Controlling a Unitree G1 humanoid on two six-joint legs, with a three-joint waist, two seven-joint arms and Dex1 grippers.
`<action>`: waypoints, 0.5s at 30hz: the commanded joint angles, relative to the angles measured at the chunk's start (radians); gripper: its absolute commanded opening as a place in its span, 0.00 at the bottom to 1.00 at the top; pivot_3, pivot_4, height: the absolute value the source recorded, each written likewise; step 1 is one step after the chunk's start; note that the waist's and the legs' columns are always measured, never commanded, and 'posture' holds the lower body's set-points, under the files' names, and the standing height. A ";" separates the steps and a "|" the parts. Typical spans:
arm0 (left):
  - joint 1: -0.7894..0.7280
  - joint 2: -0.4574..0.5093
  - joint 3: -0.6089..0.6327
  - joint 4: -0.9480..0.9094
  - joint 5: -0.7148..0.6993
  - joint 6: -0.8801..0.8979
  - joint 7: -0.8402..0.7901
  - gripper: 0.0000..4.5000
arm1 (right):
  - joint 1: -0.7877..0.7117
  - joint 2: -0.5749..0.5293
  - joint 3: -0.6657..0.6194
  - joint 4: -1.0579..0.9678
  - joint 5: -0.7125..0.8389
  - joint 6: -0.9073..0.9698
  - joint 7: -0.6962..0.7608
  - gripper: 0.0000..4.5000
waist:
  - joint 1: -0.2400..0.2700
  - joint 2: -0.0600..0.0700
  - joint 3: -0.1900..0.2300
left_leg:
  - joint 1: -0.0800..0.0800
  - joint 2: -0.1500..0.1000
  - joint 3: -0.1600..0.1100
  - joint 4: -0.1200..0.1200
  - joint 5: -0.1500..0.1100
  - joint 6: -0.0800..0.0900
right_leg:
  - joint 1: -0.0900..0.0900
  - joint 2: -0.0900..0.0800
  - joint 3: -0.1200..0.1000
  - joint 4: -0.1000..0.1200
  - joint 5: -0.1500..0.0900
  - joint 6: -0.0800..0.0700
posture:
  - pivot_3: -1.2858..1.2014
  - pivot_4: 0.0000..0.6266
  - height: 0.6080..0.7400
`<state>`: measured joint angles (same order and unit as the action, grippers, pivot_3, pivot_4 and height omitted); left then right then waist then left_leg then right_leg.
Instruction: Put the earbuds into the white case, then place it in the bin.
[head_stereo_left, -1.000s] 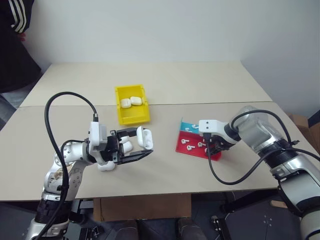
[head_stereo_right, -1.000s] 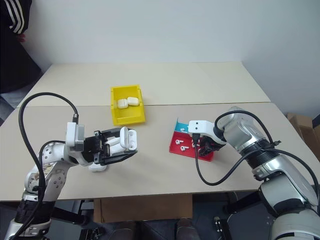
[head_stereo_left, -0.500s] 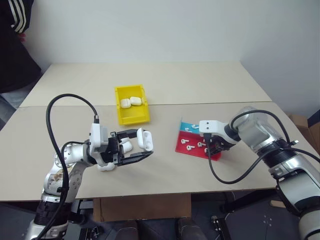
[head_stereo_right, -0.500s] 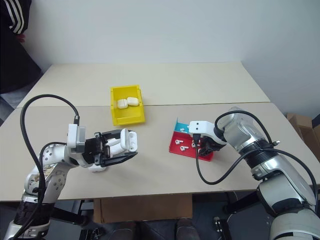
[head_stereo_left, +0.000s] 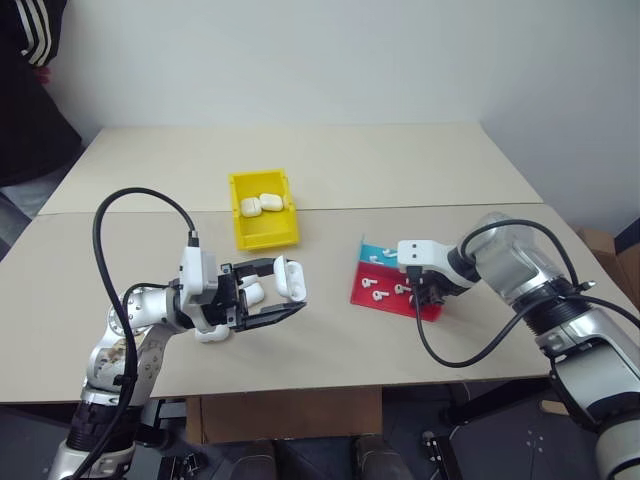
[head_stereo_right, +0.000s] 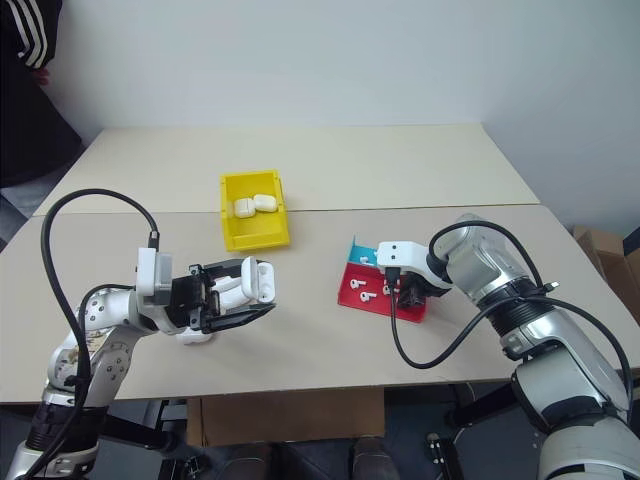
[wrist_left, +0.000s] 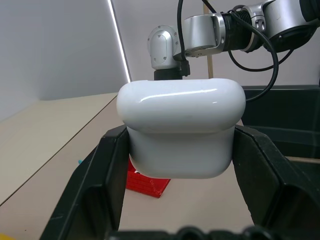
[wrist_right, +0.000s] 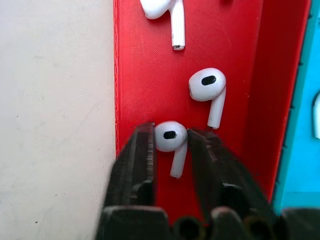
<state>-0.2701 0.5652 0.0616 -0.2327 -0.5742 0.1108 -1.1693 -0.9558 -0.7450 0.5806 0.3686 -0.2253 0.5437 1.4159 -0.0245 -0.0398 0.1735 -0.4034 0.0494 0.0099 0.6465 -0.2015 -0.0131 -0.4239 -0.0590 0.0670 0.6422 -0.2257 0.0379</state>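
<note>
My left gripper (head_stereo_left: 290, 285) is shut on the white case (wrist_left: 181, 115), holding it above the table with its lid flipped open (head_stereo_left: 288, 276). My right gripper (head_stereo_left: 426, 298) points down into the red part of the tray (wrist_right: 140, 75). Its two fingers (wrist_right: 142, 155) press on either side of one earbud's (wrist_right: 171, 137) head, with the stem hanging between them. Two more earbuds (wrist_right: 207, 87) lie loose on the red surface just beyond it. The yellow bin (head_stereo_left: 237, 215) stands farther back, left of centre, with two white cases (head_stereo_left: 260, 204) inside.
The red and blue tray (head_stereo_left: 366, 250) lies right of centre and holds several earbuds. Another white case (head_stereo_left: 210, 334) rests on the table beneath my left hand. A person in a dark striped sleeve (head_stereo_left: 30, 40) stands at the far left corner.
The right gripper's fingers have drawn closer together over the red tray. Both arms have stayed in place, and the case in the left gripper has not moved.
</note>
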 joint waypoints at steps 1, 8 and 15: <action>-0.002 0.011 0.002 -0.032 -0.002 -0.010 -0.003 0.62 | 0.011 -0.004 -0.007 0.011 -0.026 -0.021 -0.011 0.17 | 0.000 0.000 0.000 | 0.000 0.000 0.000 0.000 0.000 0.000 | 0.000 0.000 0.000 0.000 0.000 0.000 | 0.52 0.24 1.00; -0.010 0.002 0.006 -0.028 -0.003 -0.011 0.014 0.62 | 0.012 -0.025 -0.050 -0.040 -0.002 0.010 -0.006 0.17 | 0.000 0.000 0.000 | 0.000 0.000 0.000 0.000 0.000 0.000 | 0.000 0.000 0.000 0.000 0.000 0.000 | 0.52 0.24 1.00; -0.048 -0.009 0.015 -0.040 -0.042 0.016 0.041 0.62 | 0.009 -0.112 -0.315 -0.348 0.173 0.244 -0.002 0.17 | 0.005 0.003 0.002 | -0.002 0.000 0.000 0.000 0.000 0.000 | -0.002 0.000 0.000 0.000 0.000 0.000 | 0.52 0.24 1.00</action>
<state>-0.2908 0.5584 0.0591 -0.2324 -0.5846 0.1189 -1.1384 -0.9197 -0.8320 0.3863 0.1238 -0.1189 0.7126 1.4170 -0.0196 -0.0372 0.1754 -0.4055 0.0494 0.0095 0.6460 -0.2015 -0.0131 -0.4256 -0.0591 0.0668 0.6418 -0.2257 0.0381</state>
